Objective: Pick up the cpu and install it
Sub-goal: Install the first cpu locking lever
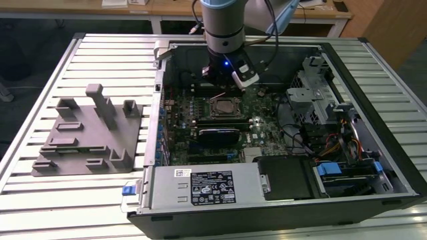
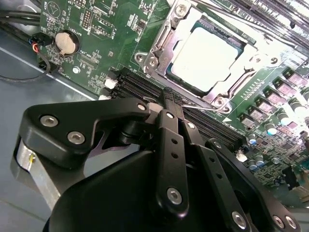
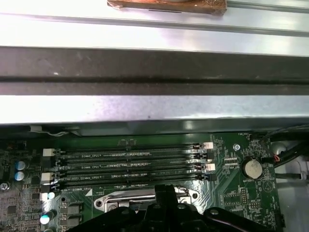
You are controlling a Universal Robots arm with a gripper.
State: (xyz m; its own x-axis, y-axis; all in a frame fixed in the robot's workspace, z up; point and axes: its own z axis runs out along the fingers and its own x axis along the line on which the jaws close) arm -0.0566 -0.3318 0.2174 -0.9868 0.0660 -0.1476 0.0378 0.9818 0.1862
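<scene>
The gripper (image 2: 170, 99) has its two black fingers (image 2: 171, 145) pressed together, and nothing is between them. In the second wrist view the tips hang just above the row of long black memory slots (image 2: 145, 89), right beside the socket (image 2: 159, 41).

The cpu (image 2: 205, 58) is already lying flat in that socket. Its pale metal top faces up, and the silver frame sits around its edges. So the picking up and setting down look finished. I cannot tell if the frame is locked down. A thin silver lever (image 2: 200, 106) lies along the near side of the socket, close to the fingertips.

In the exterior view the arm (image 1: 223, 30) comes straight down into the open computer case (image 1: 373, 65). The gripper (image 1: 223, 90) points down at the green board (image 1: 267, 120), just behind the socket with the cpu (image 1: 222, 106) in it. The arm stands upright, not leaning much.

In the first wrist view the memory slots (image 3: 130, 164) run side by side, with a round coin battery (image 3: 251, 168) near them.

On the table (image 1: 100, 55) at the exterior view's left stands a grey plastic block (image 1: 87, 135) with posts. A thin green memory stick sits on it.
</scene>
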